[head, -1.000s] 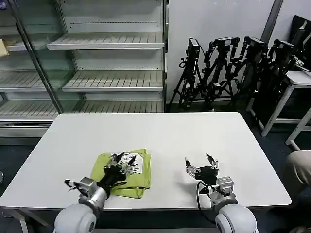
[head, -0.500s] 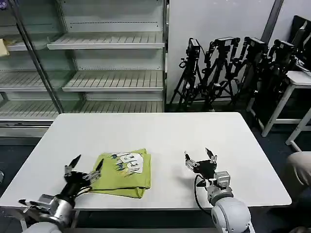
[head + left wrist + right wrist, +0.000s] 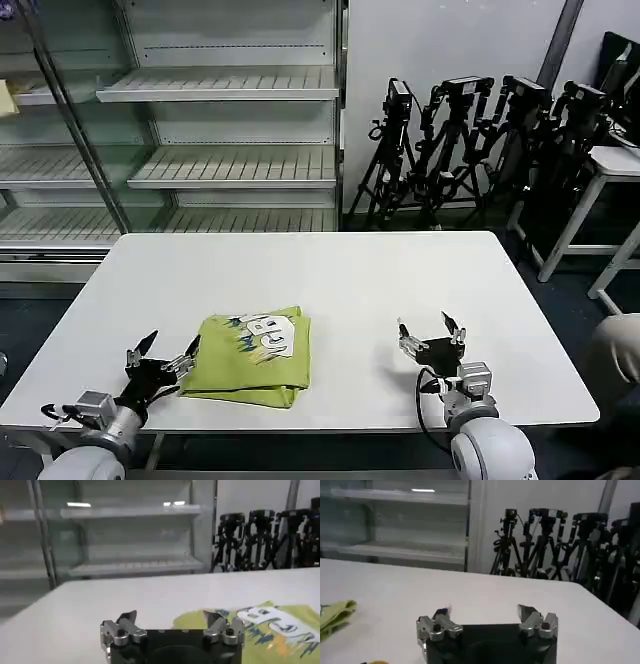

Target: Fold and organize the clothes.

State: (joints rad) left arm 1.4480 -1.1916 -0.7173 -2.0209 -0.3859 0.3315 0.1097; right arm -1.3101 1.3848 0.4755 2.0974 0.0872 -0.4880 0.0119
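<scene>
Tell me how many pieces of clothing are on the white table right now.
1. A folded lime shirt with a printed graphic lies on the table near the front edge, just beside the open left gripper. The open right gripper is apart from it.

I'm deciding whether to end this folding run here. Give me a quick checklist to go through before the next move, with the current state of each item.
1. Shirt folded into a compact rectangle: ok.
2. Shirt lies fully on the table, inside its near edge: ok.
3. Left gripper open, holding nothing, beside the shirt's left edge: ok.
4. Right gripper open, empty, to the shirt's right over bare tabletop: ok.
5. Left fingers off the fabric: ok; they are well above the table.
6. Underside layers lying smooth: cannot tell, hidden.
</scene>
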